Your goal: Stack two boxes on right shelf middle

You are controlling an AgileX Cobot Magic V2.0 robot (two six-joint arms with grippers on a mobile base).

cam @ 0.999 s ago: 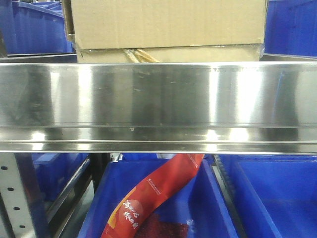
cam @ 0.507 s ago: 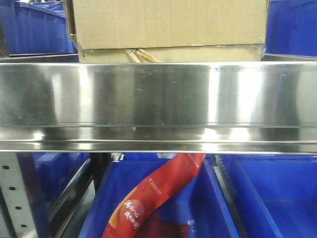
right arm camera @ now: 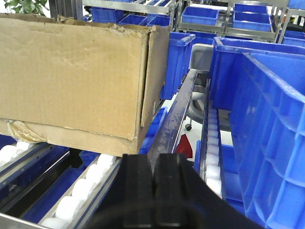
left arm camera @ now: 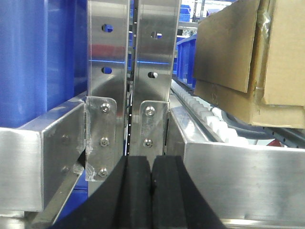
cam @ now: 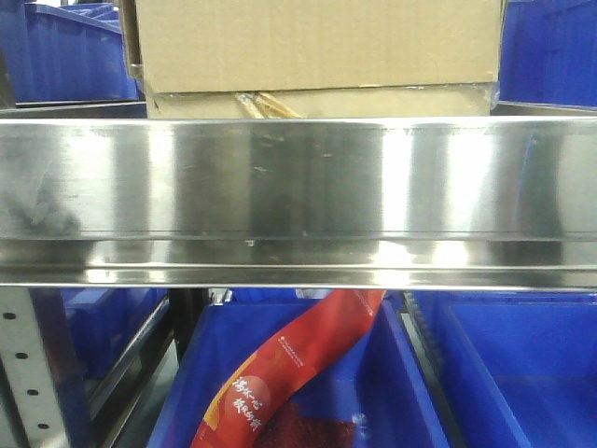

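left gripper [left arm camera: 151, 183] and right gripper [right arm camera: 153, 191] are closed, pads pressed together, nothing held; boxes [cam: 317, 56] are seated on shelf [cam: 298, 201].

Blue bins, rollers and a red packet

Blue plastic bins [right arm camera: 267, 124] crowd the racks, some stacked in the background. A red printed packet [cam: 289, 369] leans diagonally inside a lower blue bin [cam: 392, 392]. White rollers [right arm camera: 83, 191] run in lines along the tracks. A green plant [right arm camera: 26, 5] shows at the far corner.
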